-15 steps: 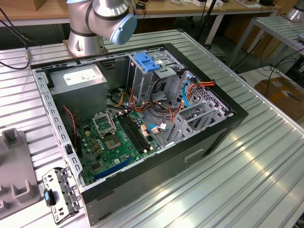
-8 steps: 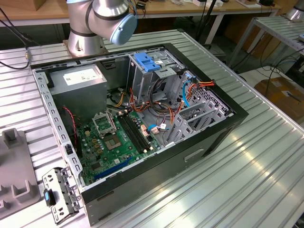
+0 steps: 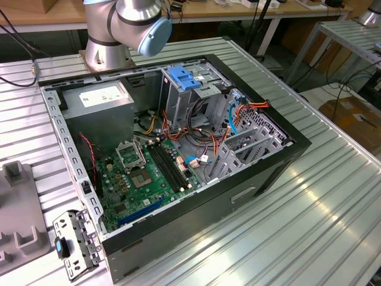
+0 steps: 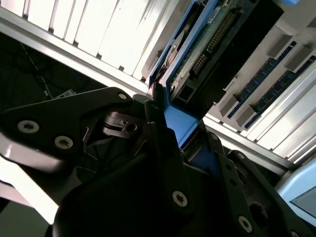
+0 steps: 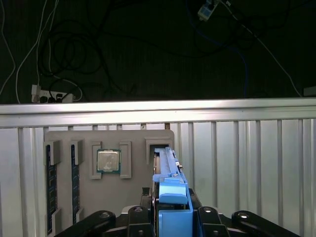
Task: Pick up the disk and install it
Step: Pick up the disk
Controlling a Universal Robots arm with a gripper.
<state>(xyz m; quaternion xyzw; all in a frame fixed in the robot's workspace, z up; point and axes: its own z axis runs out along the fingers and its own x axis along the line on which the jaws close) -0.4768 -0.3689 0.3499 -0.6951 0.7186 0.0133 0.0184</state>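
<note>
- The grey parts tray (image 5: 133, 139) lies on the ribbed aluminium table (image 5: 247, 163). In the first wrist view, a CPU (image 5: 108, 161) sits in 1 square pocket and 2 memory modules (image 5: 75, 182) stand in narrow slots beside it.
- The disk (image 5: 170, 197) stands on edge with its far end in the tray's slot next to the CPU. Its blue carrier rail faces the camera.
- The gripper (image 5: 173, 213) has its black fingers (image 5: 147, 210) drawn narrow, clamped on either side of that blue rail.
- In the second wrist view, the gripper (image 4: 185, 131) pinches the same blue rail. The disk (image 4: 195, 59) shows its green circuit board and connector, and the tray (image 4: 232, 106) lies just beside it.
- I cannot tell whether the disk has left the slot, because the rail hides its seated edge.
- In the exterior view, the open computer case (image 3: 250, 190) fills the centre. It holds a motherboard (image 3: 143, 179), a power supply (image 3: 98, 98) and a drive cage (image 3: 205, 98) topped by a blue latch (image 3: 184, 77).
- The robot arm (image 3: 128, 24) is cut off by the upper edge of the frame.
</note>
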